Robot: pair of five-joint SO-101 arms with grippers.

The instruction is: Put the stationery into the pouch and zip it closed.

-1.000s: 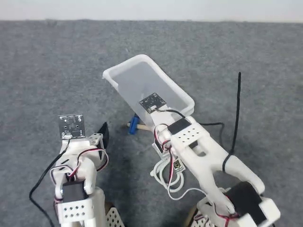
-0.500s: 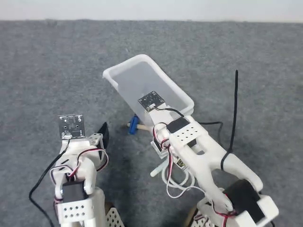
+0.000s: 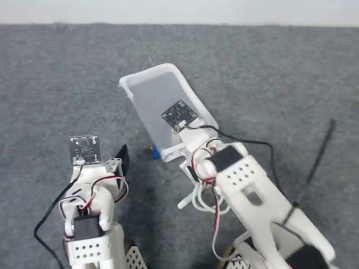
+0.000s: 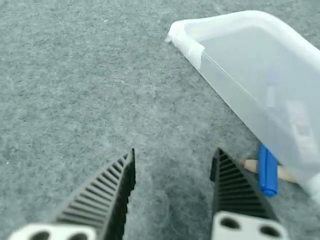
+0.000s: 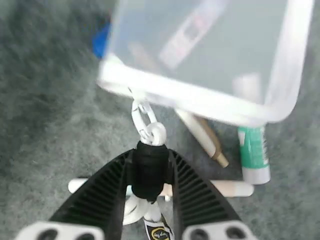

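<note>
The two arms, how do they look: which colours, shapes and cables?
Both the left arm and the right arm have white plastic shells with grids of small holes and black motor blocks. Red, black and white wires loop along them. Each wrist carries a small dark circuit board. The jaws are black, wedge-shaped and ribbed inside.

The right arm swings its elbow outward to the right; its right gripper, clamped on the black zip pull, drags the translucent pouch round; the pouch's near end slides left and closer to the arms, now covering most of the blue pen; the black cable tips rightward.
</note>
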